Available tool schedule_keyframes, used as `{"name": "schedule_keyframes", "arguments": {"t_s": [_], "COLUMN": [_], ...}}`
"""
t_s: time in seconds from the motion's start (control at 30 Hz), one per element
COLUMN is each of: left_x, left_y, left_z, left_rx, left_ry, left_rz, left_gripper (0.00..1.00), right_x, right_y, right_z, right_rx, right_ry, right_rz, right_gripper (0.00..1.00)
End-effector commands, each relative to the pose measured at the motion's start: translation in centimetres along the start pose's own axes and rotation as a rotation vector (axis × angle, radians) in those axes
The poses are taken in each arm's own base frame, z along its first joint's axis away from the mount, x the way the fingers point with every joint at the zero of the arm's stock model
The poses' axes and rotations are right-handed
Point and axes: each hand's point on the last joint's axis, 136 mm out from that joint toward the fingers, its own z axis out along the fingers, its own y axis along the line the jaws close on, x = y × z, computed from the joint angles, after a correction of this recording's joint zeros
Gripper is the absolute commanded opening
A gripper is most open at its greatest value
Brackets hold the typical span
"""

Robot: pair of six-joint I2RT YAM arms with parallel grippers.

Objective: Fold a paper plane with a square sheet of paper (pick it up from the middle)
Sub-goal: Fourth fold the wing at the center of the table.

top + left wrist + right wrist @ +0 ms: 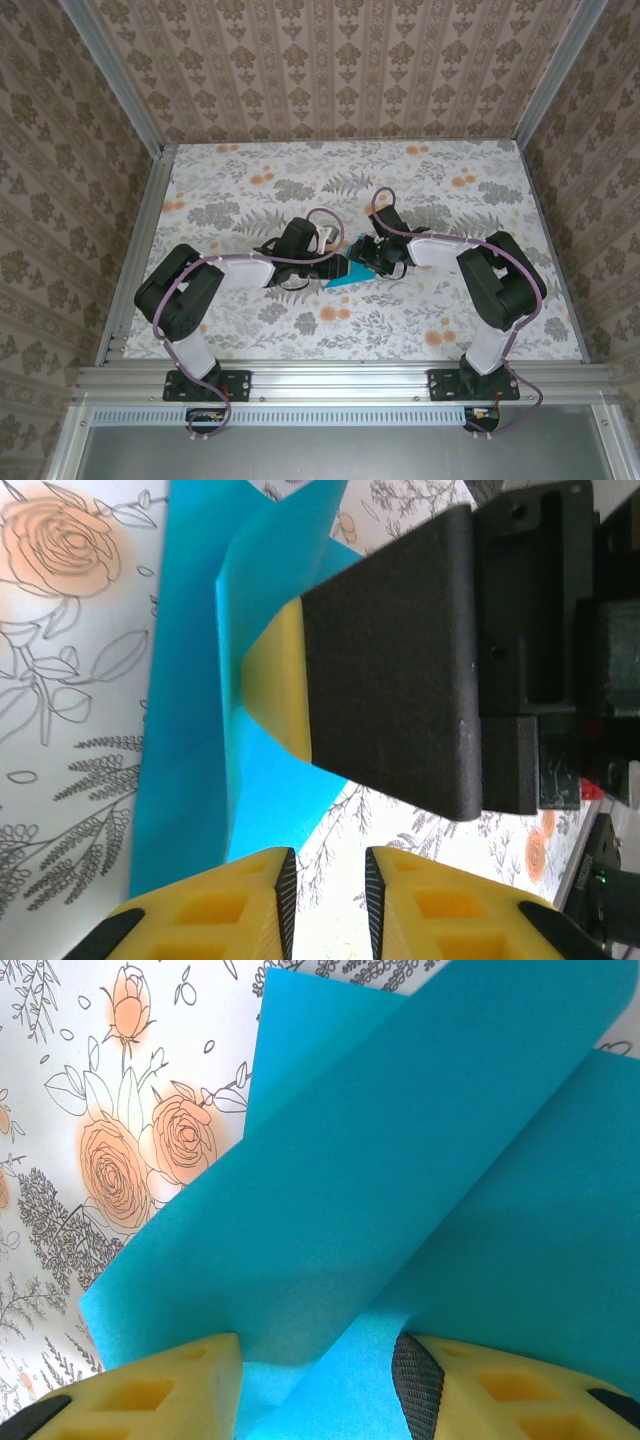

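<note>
The square sheet of paper (350, 274) is bright turquoise and partly folded, lying at the table's middle between both arms. In the right wrist view the paper (400, 1160) has a long flap raised slantwise, its lower edge resting over one yellow finger (170, 1380). My right gripper (320, 1372) stands open astride the paper, its pads apart. In the left wrist view the paper (190, 730) lies to the left, and a yellow-tipped right finger (278, 675) presses on its fold. My left gripper (330, 885) is open by a narrow gap, with bare tabletop between its pads, just beside the paper's edge.
The floral tablecloth (300, 180) covers the table inside an aluminium frame (330, 378). Patterned walls close the back and both sides. The two grippers (352, 258) sit close together at the centre, with purple cables looping over both arms.
</note>
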Motion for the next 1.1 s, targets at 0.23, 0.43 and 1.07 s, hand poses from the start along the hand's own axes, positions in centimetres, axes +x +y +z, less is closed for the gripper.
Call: {"name": "schedule_keyframes", "arguments": {"t_s": [0.23, 0.43, 1.07], "left_x": [-0.5, -0.4, -0.3], "left_y": [1.8, 2.4, 3.4], "left_z": [0.8, 1.1, 2.0], "left_rx": [-0.064, -0.082, -0.088], "left_ry": [0.004, 0.012, 0.037], "left_rz": [-0.004, -0.012, -0.03], "left_gripper": [0.22, 0.21, 0.18], "right_x": [3.4, 3.5, 3.7], "right_y": [-8.7, -8.8, -9.1], "right_z": [1.5, 1.6, 1.5], "right_rx": [0.308, 0.307, 0.314], "right_ry": [0.076, 0.078, 0.077], "right_rz": [0.07, 0.071, 0.076], "right_gripper": [0.47, 0.46, 0.37]}}
